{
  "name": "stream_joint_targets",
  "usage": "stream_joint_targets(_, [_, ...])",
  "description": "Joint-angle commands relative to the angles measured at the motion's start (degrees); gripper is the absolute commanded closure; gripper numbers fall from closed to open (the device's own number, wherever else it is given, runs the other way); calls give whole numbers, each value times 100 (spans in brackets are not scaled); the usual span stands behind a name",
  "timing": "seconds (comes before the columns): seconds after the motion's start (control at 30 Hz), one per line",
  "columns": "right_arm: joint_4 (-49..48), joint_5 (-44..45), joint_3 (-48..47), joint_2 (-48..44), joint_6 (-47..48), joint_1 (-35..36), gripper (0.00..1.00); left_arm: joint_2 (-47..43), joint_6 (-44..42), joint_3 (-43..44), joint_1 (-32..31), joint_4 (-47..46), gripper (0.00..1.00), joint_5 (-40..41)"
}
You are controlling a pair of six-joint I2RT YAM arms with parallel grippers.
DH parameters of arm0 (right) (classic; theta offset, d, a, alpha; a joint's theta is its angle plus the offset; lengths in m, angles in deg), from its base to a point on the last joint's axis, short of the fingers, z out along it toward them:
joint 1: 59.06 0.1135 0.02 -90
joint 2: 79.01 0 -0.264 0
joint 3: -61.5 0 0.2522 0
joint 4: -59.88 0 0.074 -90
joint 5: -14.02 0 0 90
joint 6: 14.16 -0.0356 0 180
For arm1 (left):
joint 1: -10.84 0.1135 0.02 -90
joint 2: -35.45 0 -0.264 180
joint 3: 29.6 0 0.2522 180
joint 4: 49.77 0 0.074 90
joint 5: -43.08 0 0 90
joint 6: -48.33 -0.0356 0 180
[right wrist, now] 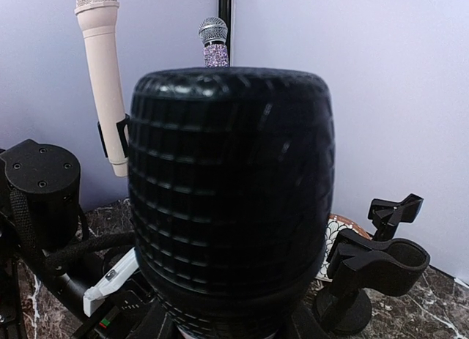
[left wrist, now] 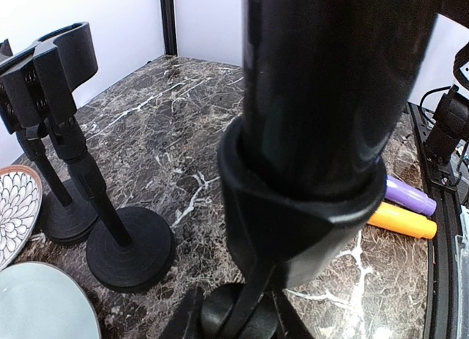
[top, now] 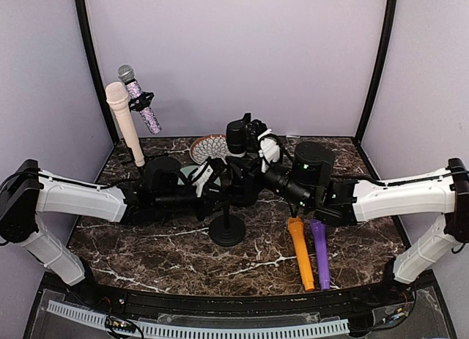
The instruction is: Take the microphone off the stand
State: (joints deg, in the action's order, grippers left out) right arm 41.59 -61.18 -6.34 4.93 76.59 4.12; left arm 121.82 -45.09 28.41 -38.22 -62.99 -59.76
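Far left corner of the table (top: 146, 244): a cream microphone (top: 121, 119) and a glittery purple microphone (top: 141, 99) are leaning in their own clips, heads up. Right of them, by the far edge, a patterned plate (top: 209, 147) is lying flat with a pale blue plate (left wrist: 37, 306) just beside it. Two empty stands (left wrist: 121, 240) are standing close together next to the plates (clear only from the wrist cameras).

The left arm is reaching in from the left edge. The left gripper (top: 211, 176) is clamping the stem of the stand (top: 227, 229) just under its clip (left wrist: 293, 222), with dark fingers sitting on either side of the joint at the bottom of the wrist view.

Middle of the table: the stand is resting on its round base. The black microphone (top: 237, 136) is sitting in the clip, its body rising out of the collar and its head pointing up.

The right arm is coming in from the right edge. The right gripper (top: 258, 147) is gripping the black microphone's body below the head. In the right wrist view the grille is filling most of the picture.

Right of the middle, toward the near edge: an orange microphone (top: 301, 255) and a purple microphone (top: 320, 255) are lying side by side, parallel, heads toward the stand.
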Motion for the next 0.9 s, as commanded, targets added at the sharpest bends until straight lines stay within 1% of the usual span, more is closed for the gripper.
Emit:
stream_joint_targets(0.0, [-728, 231, -141, -483, 197, -16, 100, 133, -53, -56, 63, 593, 100, 265])
stream_joint_targets(0.57, [-747, 451, -328, -693, 249, -16, 100, 208, -62, -48, 69, 610, 100, 255])
stream_joint_targets(0.87, [-715, 887, -478, -643, 61, -25, 100, 234, -75, -62, 68, 636, 100, 251])
